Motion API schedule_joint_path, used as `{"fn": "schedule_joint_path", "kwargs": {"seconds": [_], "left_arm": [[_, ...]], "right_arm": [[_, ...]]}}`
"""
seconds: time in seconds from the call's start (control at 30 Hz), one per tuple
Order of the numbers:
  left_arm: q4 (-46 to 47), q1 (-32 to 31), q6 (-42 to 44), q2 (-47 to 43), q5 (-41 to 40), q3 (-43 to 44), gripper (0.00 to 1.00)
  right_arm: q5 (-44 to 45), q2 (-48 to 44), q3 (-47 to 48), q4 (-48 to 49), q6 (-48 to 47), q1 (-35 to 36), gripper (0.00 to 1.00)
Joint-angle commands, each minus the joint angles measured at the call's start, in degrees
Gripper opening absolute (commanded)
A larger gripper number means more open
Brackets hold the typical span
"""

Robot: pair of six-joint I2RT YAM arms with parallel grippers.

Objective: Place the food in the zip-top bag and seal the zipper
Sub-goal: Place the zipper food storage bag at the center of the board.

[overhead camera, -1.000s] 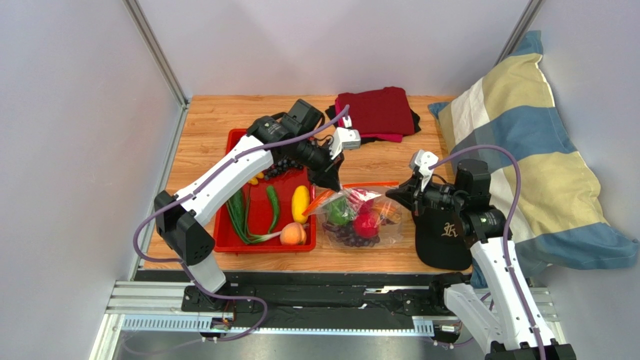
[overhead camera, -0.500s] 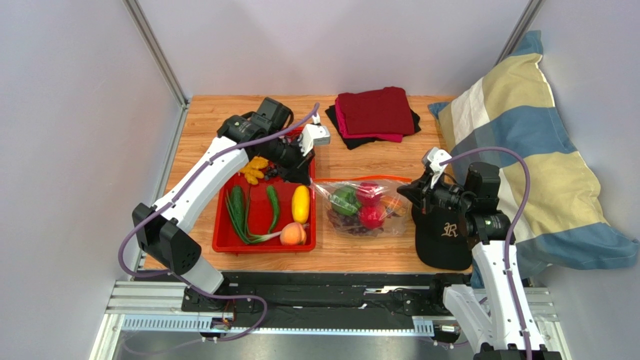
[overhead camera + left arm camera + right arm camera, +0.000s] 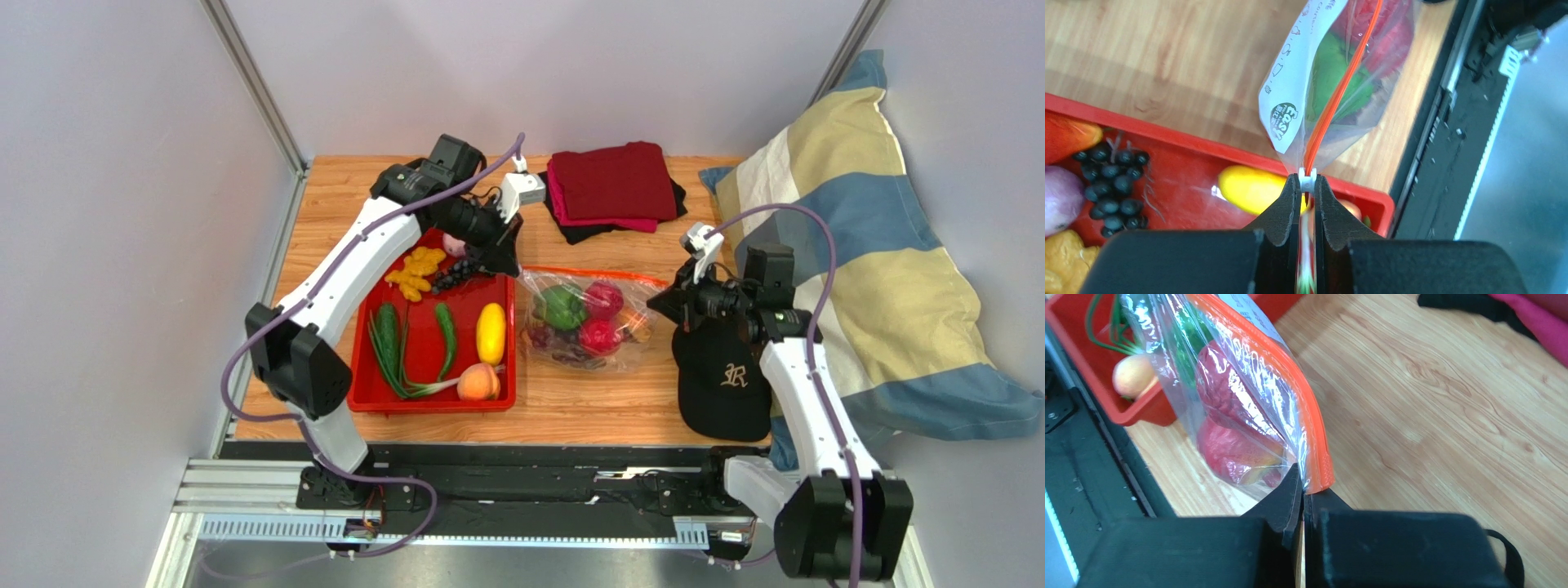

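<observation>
The clear zip-top bag (image 3: 581,324) hangs above the table between my two grippers, holding food: a green pepper (image 3: 562,306), red apples (image 3: 601,333) and dark grapes. Its orange zipper (image 3: 577,273) runs along the far edge. My left gripper (image 3: 503,261) is at the bag's left end. In the left wrist view this gripper (image 3: 1308,184) is shut on the zipper's (image 3: 1339,92) white slider. My right gripper (image 3: 1303,487) is shut on the bag's (image 3: 1229,386) right corner, beside the zipper's (image 3: 1315,447) end.
A red tray (image 3: 368,398) left of the bag holds a yellow fruit (image 3: 491,333), a peach (image 3: 478,384), green vegetables (image 3: 390,343) and black grapes (image 3: 460,275). Folded dark red cloths (image 3: 613,184) lie at the back. A black cap (image 3: 724,382) and a striped pillow (image 3: 859,282) are on the right.
My left gripper has moved left and back to the bag's left end. The bag has shifted toward the back of the table, and my right gripper has moved back with it.
</observation>
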Motion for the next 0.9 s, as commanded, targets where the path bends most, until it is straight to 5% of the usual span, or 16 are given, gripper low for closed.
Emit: {"fn": "schedule_joint_path", "kwargs": {"seconds": [0.0,0.3,0.43,0.63,0.73,0.87], "left_arm": [[5.3,1.1,-5.4,5.6,-2.7,6.3,0.06],[9.6,1.0,-10.7,23.4,-7.2,20.1,0.08],[11.3,-0.3,-13.0,26.3,-8.0,17.8,0.08],[16.6,-0.8,-14.7,21.4,-12.5,8.7,0.10],[17.6,-0.4,-15.7,19.8,-14.7,7.6,0.30],[14.1,1.7,-17.1,19.0,-14.8,12.5,0.64]], "right_arm": [[6.2,6.9,4.2,5.8,0.6,-0.8,0.00],[16.7,26.6,13.6,9.8,-2.8,-0.9,0.00],[18.2,37.3,19.0,8.0,-5.2,-1.4,0.00],[15.4,39.6,21.3,5.4,-3.3,-1.4,0.00],[15.4,36.7,19.9,5.5,-0.8,-1.4,0.15],[16.3,31.7,20.4,4.8,2.5,-1.4,0.58]]}}
